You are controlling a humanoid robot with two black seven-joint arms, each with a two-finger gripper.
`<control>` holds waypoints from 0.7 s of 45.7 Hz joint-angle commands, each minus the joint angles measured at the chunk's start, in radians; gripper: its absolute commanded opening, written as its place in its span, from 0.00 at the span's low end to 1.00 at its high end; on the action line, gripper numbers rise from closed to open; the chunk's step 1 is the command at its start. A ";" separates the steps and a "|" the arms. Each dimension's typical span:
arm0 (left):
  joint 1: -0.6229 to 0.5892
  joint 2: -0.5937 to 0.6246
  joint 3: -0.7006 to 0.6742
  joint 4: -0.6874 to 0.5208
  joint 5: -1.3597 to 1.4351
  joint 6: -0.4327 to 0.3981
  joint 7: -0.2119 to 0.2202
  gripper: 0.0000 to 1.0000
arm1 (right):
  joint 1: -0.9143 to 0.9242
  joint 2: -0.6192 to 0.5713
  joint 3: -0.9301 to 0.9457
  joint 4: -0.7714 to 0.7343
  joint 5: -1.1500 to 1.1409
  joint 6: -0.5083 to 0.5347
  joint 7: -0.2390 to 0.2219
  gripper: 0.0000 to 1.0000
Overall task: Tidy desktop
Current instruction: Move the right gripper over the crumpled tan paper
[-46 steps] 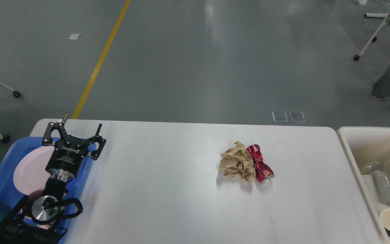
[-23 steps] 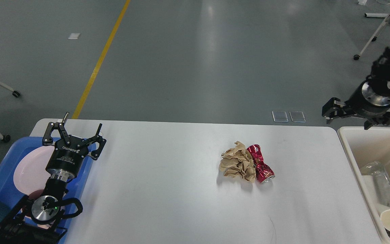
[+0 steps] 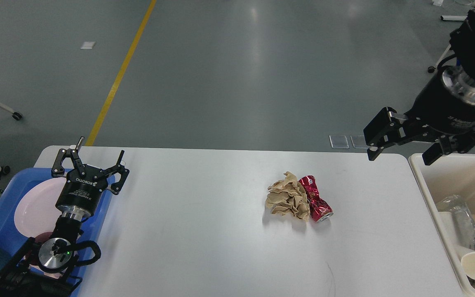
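Head view: left arm [image 3: 35, 264] partly hides pink plate [image 3: 35, 206].

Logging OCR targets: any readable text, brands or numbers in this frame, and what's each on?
"ROBOTIQ": white lettering on the left gripper body.
Smaller white print below it: too small to read.
Right gripper body: white print, too blurred to read.
Red can: label crumpled, unreadable.
Desktop, paper wad: no text.

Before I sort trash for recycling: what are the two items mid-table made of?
Crumpled wad: looks like brown paper, matte, with sharp creases. Crushed can: likely thin metal, a glossy red skin with a bare silvery end, dented at the waist.
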 commanded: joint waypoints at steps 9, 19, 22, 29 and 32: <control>0.000 0.000 0.000 0.000 0.002 0.001 0.000 0.96 | 0.067 0.062 -0.125 0.026 0.061 -0.025 0.075 0.95; 0.001 0.000 0.000 0.000 0.000 0.001 0.000 0.96 | -0.089 0.099 -0.053 -0.040 0.062 -0.086 0.065 0.96; 0.001 0.000 0.000 0.000 0.000 0.001 0.000 0.97 | -0.189 0.107 0.013 -0.098 0.064 -0.155 0.062 0.97; 0.000 0.000 0.000 0.000 0.000 0.001 0.000 0.96 | -0.407 0.119 0.087 -0.238 0.067 -0.269 0.054 0.97; 0.000 0.000 0.000 0.000 0.000 0.001 0.000 0.97 | -0.481 0.170 0.092 -0.304 0.067 -0.278 0.055 0.97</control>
